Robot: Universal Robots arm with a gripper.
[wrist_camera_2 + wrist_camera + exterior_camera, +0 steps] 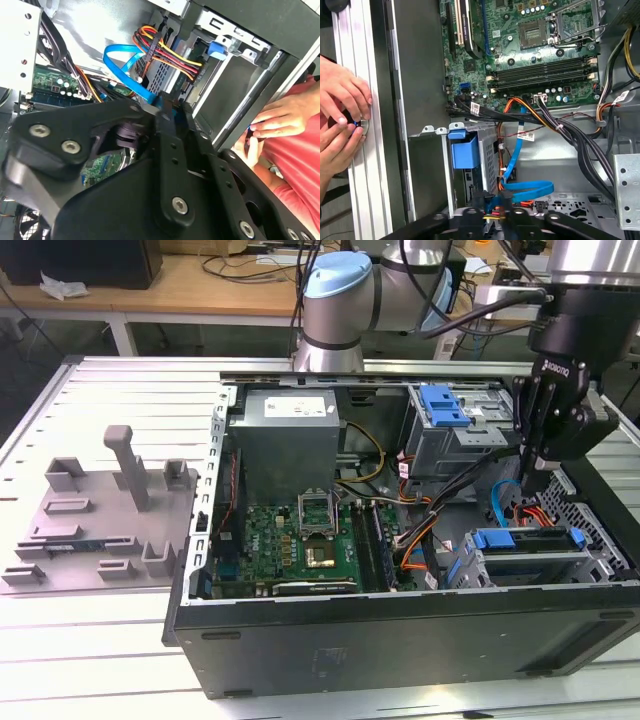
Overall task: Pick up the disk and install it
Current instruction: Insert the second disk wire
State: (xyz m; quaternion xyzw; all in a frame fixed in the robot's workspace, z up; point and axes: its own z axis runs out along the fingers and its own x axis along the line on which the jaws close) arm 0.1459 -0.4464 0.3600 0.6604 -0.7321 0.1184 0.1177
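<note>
1. Scene. An open computer case (pixel 400 635) lies on its side on the slatted table (pixel 90 650). In the exterior view the case fills the centre and the 3 o'clock half of the frame. A grey moulded fixture (pixel 110 510) stands on the table at 9 o'clock, apart from the case.

2. Case interior. The grey power supply (pixel 285 440) sits at 12 o'clock of the green motherboard (pixel 300 540). A drive bay with a blue latch plate (pixel 443 405) occupies the case's 1 o'clock corner.

3. Arm. The arm (pixel 335 300) reaches in from 12 o'clock. Its black gripper body (pixel 555 410) hangs upright over the 3 o'clock end of the case, lowered into the interior just above the drive cage (pixel 560 575).

4. Jaws. The jaws are partly closed. In both wrist views their black linkages lie close to red and yellow power wires (pixel 170 52) and a blue flat data cable (pixel 522 187).

5. Disk. The disk (pixel 530 560) appears seated flat in the drive cage at the case's 4 o'clock corner, blue rails along its edges, directly below the jaws. Contact between the two cannot be confirmed.

6. Person. Two hands (pixel 340 117) rest together on the table rail just outside the case wall. In the second wrist view two hands show beside a pink garment (pixel 300 165).
</note>
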